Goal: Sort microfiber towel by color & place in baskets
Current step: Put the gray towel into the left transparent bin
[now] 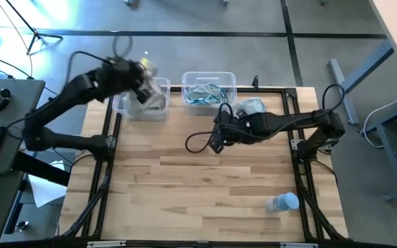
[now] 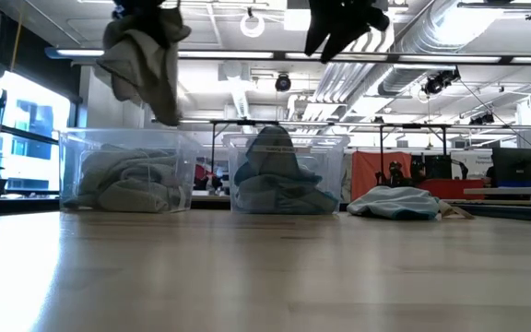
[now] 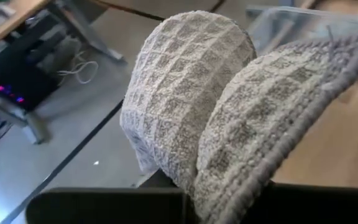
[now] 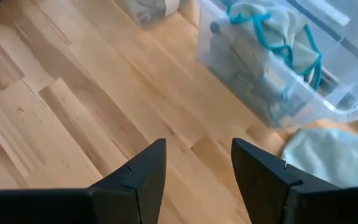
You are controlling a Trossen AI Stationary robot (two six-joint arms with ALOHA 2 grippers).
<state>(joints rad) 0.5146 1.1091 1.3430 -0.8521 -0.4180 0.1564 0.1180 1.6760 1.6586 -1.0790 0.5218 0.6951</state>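
Note:
My left gripper point(image 1: 142, 77) is raised above the left basket point(image 1: 145, 103), shut on a grey-beige waffle towel point(image 2: 142, 57) that hangs over that tub point(image 2: 127, 171); the same towel point(image 3: 204, 106) fills the left wrist view. More grey towels lie in this basket. The right basket point(image 1: 209, 88) holds pale teal towels point(image 4: 272, 37). One more pale teal towel point(image 1: 251, 107) lies flat on the table right of that basket point(image 2: 399, 203). My right gripper point(image 4: 197, 168) is open and empty, raised above bare wood just nearer than the right basket point(image 1: 222, 122). My left gripper holds the grey-beige towel by a bunched fold point(image 3: 194, 180) from above. The towel itself covers the fingers. It bulges in two folded lobes past the gripper and hangs slack, lifted clear, its lowest corner point(image 2: 166, 115) just above the left basket's rim.
A small bluish plastic bottle point(image 1: 282, 202) lies on its side near the table's near right corner. Both baskets stand side by side at the far edge. Black frame rails run along the table's left and right sides. The wooden middle of the table point(image 1: 185, 186) is open.

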